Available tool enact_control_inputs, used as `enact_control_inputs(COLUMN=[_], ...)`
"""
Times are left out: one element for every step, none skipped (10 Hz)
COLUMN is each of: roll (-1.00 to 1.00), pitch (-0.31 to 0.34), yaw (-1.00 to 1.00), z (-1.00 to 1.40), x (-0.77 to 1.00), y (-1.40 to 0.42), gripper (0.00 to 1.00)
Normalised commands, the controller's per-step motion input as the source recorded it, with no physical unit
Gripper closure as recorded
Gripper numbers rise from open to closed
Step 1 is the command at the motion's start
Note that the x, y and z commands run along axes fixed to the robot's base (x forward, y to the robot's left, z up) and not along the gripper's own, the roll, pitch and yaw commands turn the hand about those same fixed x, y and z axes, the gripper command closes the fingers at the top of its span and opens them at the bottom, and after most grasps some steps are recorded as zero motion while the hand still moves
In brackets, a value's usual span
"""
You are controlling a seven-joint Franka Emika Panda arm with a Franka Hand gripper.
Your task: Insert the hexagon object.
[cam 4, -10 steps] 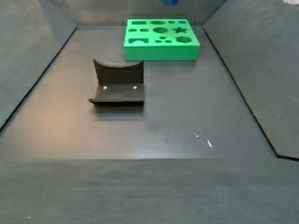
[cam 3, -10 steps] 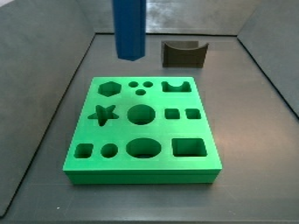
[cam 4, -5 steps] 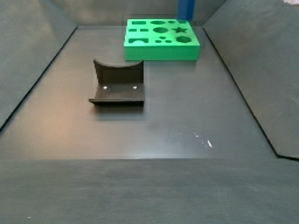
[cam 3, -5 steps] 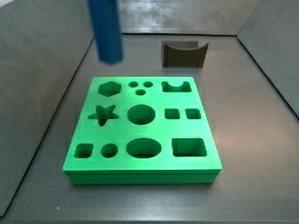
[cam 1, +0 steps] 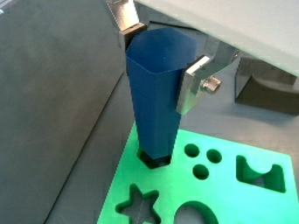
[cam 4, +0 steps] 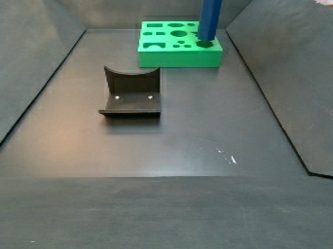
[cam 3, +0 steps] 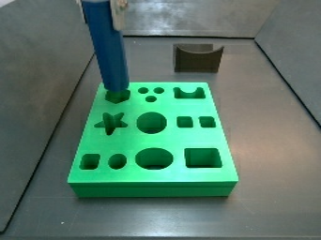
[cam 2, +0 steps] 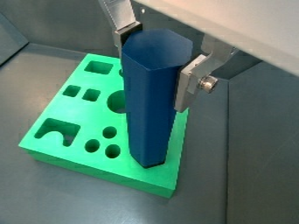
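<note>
Hexagon object [cam 3: 107,52]: long slim blue prism, smooth, upright, lower end just above hex hole at far-left corner of green board [cam 3: 153,178]. Pincer [cam 1: 162,48] above board, pinching bar's top betw silver fingers [cam 1: 194,80]. Vs 0.5 s ago: bar lower, tip now at hole, was hovering behind board. Dark grey notched block [cam 3: 197,57] on surface beyond, unchanged.

A dark fixture [cam 4: 130,92] with a curved notch stands on the dark grey floor [cam 4: 169,175], well apart from the green board. In a side view it [cam 3: 197,57] sits beyond the board's far edge, near the back wall [cam 3: 201,19].
</note>
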Motion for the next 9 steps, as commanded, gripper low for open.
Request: enact_control_inputs(roll=[-0.11,0.0,0.0,0.0,-0.01,-0.02,0.0,0.0,0.0], pitch=[-0.01,0.0,0.0,0.0,0.0,0.0,0.0,0.016,0.0], yaw=[0.11,0.06,0.07,0.02,0.0,0.0,0.0,0.0,0.0], z=[-0.35,-0.5,-0.55,-0.49,-0.51,-0.48,-0.31,-0.17,-0.05], x=[0.0,0.0,0.0,0.0,0.13,0.23,0.2,0.11,0.0], y=[-0.07,0.0,0.0,0.0,0.0,0.0,0.0,0.0,0.0], gripper=[1.0,1.0,1.0,1.0,1.0,1.0,1.0,1.0,1.0])
